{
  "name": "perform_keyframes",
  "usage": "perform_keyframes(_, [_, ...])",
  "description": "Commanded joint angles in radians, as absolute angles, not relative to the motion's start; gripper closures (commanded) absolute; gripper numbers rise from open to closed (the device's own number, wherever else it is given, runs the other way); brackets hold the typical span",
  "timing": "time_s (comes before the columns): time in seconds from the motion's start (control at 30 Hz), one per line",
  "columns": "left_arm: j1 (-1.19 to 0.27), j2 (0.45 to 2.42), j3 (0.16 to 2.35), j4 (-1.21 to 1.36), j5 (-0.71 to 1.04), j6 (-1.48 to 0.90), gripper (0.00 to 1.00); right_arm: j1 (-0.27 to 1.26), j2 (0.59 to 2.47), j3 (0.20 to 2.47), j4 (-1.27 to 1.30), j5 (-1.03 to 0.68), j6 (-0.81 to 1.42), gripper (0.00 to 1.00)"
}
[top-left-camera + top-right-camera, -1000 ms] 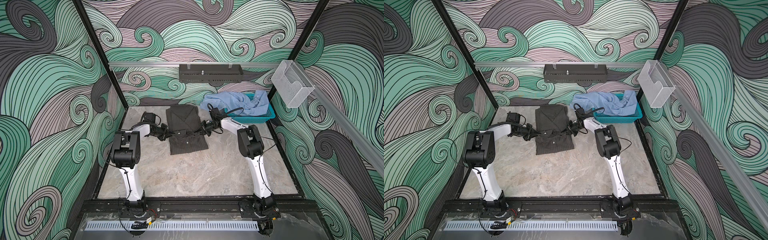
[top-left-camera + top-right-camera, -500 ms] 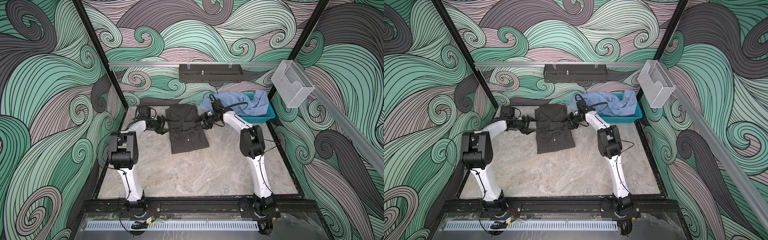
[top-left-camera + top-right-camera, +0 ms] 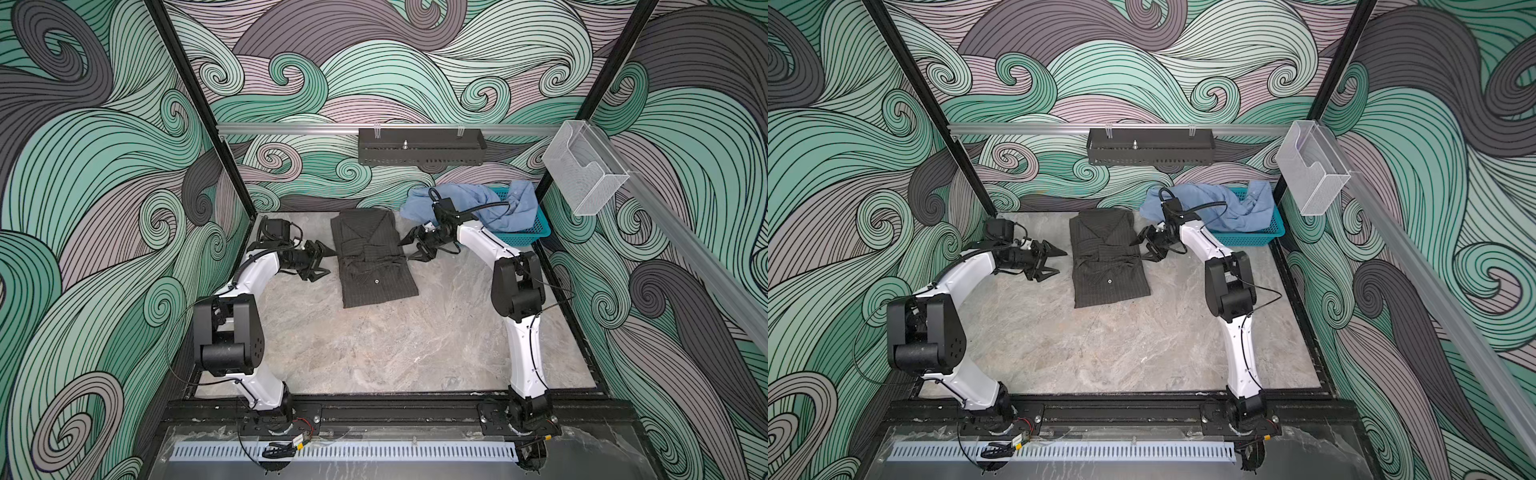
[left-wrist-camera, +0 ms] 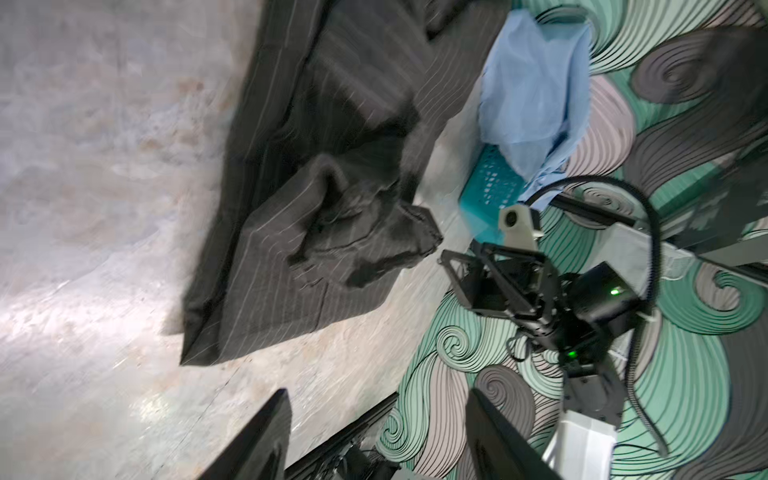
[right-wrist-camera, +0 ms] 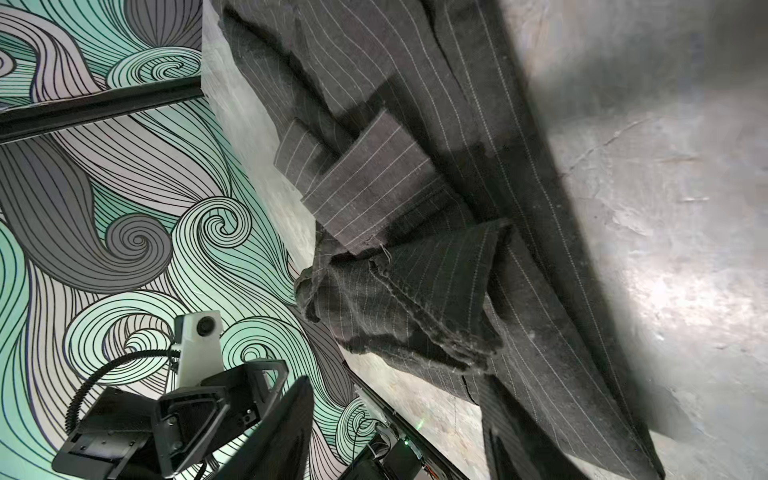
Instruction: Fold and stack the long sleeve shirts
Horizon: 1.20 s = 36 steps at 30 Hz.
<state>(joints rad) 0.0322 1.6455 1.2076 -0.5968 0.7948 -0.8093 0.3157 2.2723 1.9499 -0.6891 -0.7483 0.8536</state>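
The dark charcoal pinstriped shirt [image 3: 374,262] [image 3: 1108,262] lies folded on the table's back middle, collar toward the back wall. It also fills much of the left wrist view [image 4: 311,199] and right wrist view [image 5: 415,199]. The light blue shirt [image 3: 478,203] [image 3: 1208,203] [image 4: 532,83] lies crumpled over the teal basket. My left gripper [image 3: 330,262] [image 3: 1061,262] [image 4: 380,432] stands open just left of the dark shirt, holding nothing. At the shirt's right edge my right gripper [image 3: 406,250] [image 3: 1138,250] [image 5: 395,432] is open too and empty.
The teal basket [image 3: 536,232] [image 4: 490,191] stands in the back right corner. A black shelf [image 3: 419,145] hangs on the back wall and a white wire-mesh holder [image 3: 582,170] on the right rail. Bare marble tabletop [image 3: 395,345] stretches toward the front.
Both grippers were shut at the dark shirt's sides. They went toward the back, opened, let go and drew outward from the shirt, which now lies free.
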Motion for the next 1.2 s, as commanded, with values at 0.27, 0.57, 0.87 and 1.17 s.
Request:
perform_keyframes(0.27, [-0.197,1.738,1.262,-0.708,0.674,-0.635,0.66,0.342,1.955,1.668,-0.540,-0.575,0.619,0.54])
perform_keyframes(0.57, [-0.275,2.029,1.525,-0.846,0.604,-0.542,0.89,0.398,2.017,1.682,-0.645,-0.565,0.487,1.00])
perform_keyframes(0.87, [-0.268,2.183,1.781,-0.942,0.458,-0.523,0.90,0.488,2.181,1.708,-0.721,-0.508,0.449,1.00])
perform_keyframes(1.17, [-0.201,2.555,2.492,-1.152,0.385,-0.508,0.88,0.488,2.226,1.735,-0.754,-0.471,0.437,1.00])
